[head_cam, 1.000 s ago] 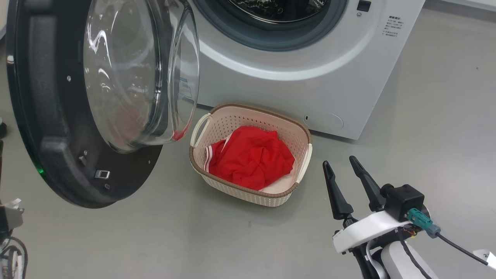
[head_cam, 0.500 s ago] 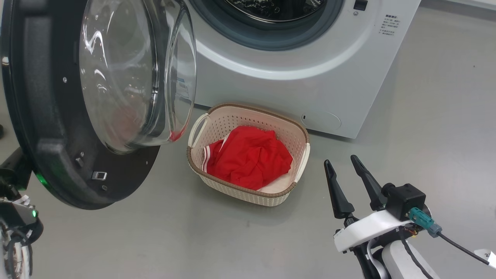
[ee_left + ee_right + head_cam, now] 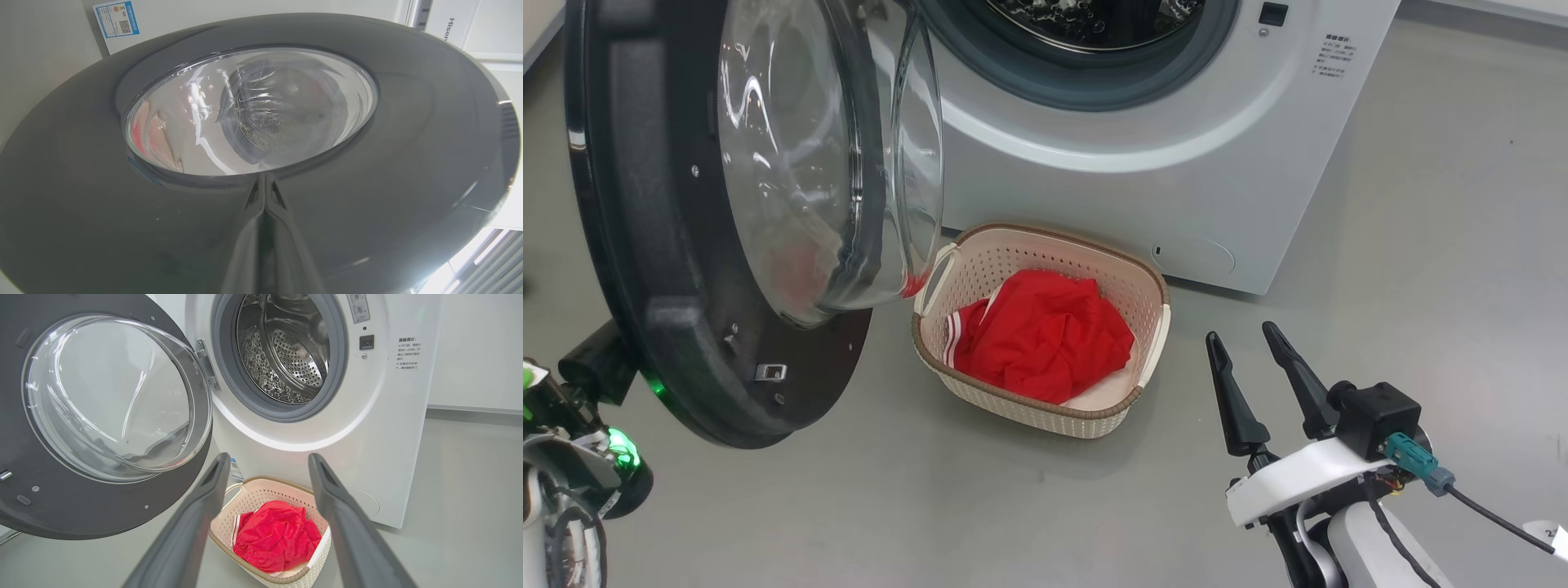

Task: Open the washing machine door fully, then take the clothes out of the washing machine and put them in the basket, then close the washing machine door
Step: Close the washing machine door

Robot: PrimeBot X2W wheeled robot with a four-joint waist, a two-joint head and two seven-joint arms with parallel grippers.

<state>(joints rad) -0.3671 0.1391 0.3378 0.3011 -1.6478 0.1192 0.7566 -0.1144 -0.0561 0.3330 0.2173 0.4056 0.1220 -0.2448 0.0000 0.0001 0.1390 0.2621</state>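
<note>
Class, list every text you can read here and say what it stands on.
"Hisen", cut off by the picture edge: on a white panel.
Too small to read: printed notice on the washing machine front.
Too small to read: blue-edged sticker with a square code.

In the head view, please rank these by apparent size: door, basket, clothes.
1. Round glossy black washing machine door, also closest to the camera.
2. Cream perforated plastic basket.
3. Bright red fabric clothes.
</note>
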